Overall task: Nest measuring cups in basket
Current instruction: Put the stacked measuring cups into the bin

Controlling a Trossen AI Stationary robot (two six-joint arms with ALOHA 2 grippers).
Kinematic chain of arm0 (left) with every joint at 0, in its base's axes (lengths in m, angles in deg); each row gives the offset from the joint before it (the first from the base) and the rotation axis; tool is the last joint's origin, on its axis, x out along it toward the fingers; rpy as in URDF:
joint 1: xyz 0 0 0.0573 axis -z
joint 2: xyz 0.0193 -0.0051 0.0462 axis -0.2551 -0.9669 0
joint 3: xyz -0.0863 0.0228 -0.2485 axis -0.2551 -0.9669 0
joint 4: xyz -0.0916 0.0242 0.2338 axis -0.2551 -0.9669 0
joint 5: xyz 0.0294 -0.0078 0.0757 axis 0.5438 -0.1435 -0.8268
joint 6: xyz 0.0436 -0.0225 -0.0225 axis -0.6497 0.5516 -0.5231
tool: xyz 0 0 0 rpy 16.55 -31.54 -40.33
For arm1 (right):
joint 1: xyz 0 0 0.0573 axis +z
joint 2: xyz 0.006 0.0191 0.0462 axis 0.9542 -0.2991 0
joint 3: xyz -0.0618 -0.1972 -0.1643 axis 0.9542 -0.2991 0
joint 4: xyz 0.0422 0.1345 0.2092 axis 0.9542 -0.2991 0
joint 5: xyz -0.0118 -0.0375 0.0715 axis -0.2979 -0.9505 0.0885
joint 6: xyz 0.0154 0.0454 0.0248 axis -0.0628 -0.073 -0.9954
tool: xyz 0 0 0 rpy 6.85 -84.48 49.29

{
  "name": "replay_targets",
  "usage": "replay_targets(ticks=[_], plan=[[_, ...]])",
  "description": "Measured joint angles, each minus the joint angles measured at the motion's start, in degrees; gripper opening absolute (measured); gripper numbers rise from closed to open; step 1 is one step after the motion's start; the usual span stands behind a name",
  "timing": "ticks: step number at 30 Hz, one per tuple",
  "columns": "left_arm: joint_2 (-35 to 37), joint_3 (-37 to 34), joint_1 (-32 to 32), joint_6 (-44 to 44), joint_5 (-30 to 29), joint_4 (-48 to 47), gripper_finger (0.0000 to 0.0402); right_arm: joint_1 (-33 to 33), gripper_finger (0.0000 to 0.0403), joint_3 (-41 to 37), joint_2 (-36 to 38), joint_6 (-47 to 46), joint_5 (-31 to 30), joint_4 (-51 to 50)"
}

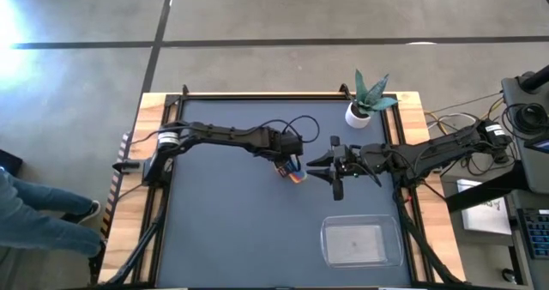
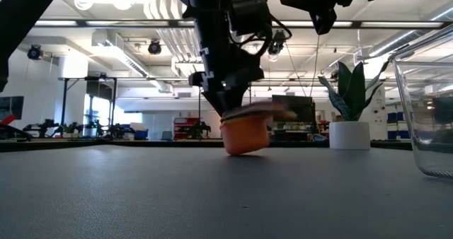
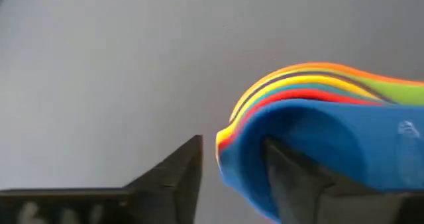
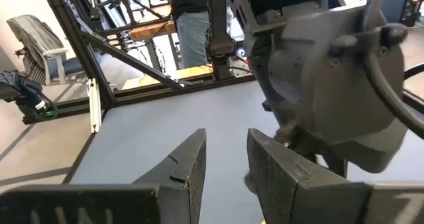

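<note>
Nested measuring cups (image 3: 318, 111): blue, red, yellow, green, orange. Basket (image 1: 361, 241): clear, lower right. Pot (image 1: 358, 114): white, upper right.

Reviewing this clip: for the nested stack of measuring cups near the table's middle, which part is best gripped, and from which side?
Judging by the pose, the rim is the best hold. The stack of measuring cups sits tilted on the table with the left gripper over it; in the left wrist view a finger reaches inside the blue cup. Coming from above, one finger inside and one outside, pinches all the nested walls together.
</note>
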Motion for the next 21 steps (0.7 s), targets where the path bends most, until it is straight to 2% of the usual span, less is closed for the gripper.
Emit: replay_targets(ticks=[6,10,12,17,21], plan=[[3.08,0.07,1.65,-2.37,0.78,-0.21,0.0215,0.0,0.01,-0.02,0.02,0.52,-0.02,0.11],[5.77,-0.03,2.91,-4.69,0.35,-0.58,0.0239,0.0,0.01,0.21,-0.01,0.65,0.36,-0.34],[8.48,-0.05,3.64,-5.75,-1.29,-1.1,0.0243,0.0,0.0101,0.98,-0.35,1.16,2.77,-0.84],[19.54,-4.7,5.8,-7.21,-6.61,0.05,0.0244,0.0,0.0119,4.3,-2.66,1.33,4.47,-6.48],[33.05,-16.09,7.86,-7.27,-8.77,9.8,0.0245,-0.1,0.0142,10.28,-6.98,2.85,4.15,-18.67]])
